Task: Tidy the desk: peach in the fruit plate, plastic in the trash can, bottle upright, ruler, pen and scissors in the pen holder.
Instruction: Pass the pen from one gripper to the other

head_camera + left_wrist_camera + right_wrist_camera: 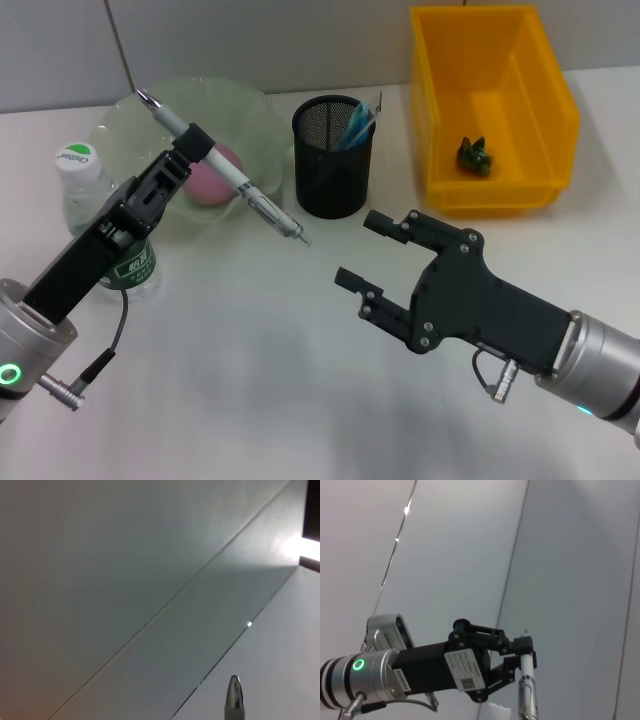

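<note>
My left gripper [193, 143] is shut on a silver pen [240, 186] and holds it tilted in the air, in front of the fruit plate [135, 115] and left of the black mesh pen holder [331, 157]. The pen's end shows in the left wrist view [234, 697]. The right wrist view shows the left gripper [522, 650] gripping the pen [526, 690]. A pink peach [214, 180] lies in the plate. A plastic bottle [92, 205] stands upright behind the left arm. My right gripper [366, 250] is open and empty, raised at the right. Blue items [358, 126] stand in the holder.
A yellow bin [492, 110] at the back right holds a dark green crumpled piece [474, 155]. Bare white table lies between the two arms and in front of the pen holder. A grey wall runs along the back.
</note>
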Controlling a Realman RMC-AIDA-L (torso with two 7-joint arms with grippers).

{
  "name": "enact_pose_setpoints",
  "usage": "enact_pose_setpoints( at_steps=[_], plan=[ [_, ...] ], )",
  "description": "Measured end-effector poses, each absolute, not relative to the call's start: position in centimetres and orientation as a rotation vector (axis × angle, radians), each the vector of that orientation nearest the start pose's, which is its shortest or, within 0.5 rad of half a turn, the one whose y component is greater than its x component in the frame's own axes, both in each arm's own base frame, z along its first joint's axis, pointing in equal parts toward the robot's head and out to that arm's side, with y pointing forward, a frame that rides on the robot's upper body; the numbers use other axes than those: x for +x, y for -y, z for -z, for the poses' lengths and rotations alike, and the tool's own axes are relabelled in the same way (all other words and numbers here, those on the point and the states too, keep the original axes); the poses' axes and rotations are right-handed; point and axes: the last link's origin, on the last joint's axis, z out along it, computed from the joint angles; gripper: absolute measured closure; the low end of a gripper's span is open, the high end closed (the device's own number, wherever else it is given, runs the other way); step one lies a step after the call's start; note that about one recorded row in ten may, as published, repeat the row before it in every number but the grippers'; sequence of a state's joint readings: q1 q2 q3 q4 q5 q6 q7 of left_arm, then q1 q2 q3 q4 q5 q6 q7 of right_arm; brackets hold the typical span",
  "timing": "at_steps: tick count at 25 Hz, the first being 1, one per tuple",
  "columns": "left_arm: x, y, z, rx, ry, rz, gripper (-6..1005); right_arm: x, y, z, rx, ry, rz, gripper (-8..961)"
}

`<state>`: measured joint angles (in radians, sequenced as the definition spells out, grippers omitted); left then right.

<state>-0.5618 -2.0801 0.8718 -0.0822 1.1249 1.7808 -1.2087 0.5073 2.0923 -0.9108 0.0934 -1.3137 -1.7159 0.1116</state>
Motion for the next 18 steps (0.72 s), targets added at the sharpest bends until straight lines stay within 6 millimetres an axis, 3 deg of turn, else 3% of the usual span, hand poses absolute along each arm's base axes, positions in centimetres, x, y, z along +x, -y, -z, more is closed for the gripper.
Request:
enact_pose_setpoints(
  at_steps=[11,18],
  plan=[
    [-24.0,-28.4,3.8,-1.938,1.321,1.846,828,23.5,-26.6,6.9,-2.25,0.154,-1.116,408],
    [-23.7,-28.6,4.2,-1.912,1.372,1.855,826,22.4,-27.6,7.0,-2.244,0.178,-1.136,408]
  ],
)
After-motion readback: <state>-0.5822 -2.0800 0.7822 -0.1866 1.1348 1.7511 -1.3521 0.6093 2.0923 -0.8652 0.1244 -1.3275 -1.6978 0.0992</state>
